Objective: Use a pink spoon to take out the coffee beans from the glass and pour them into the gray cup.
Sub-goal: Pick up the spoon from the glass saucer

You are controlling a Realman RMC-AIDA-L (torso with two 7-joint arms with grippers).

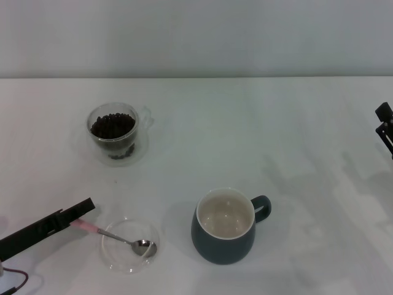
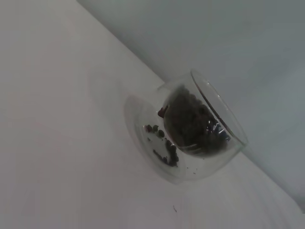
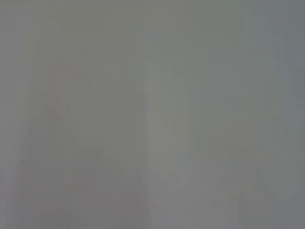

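White worktop fills the head view: the gray cup looks empty, the glass up and left of it holds all the coffee beans, and the left pincer, left of the cup, meets the pink spoon at its handle end, bowl in a clear dish; whether it has clamped I cannot tell. The right pincer sits far right of the cup, state unclear. The left wrist view shows only the full glass, the right wrist view nothing, so I judge scooping and pouring all remain.
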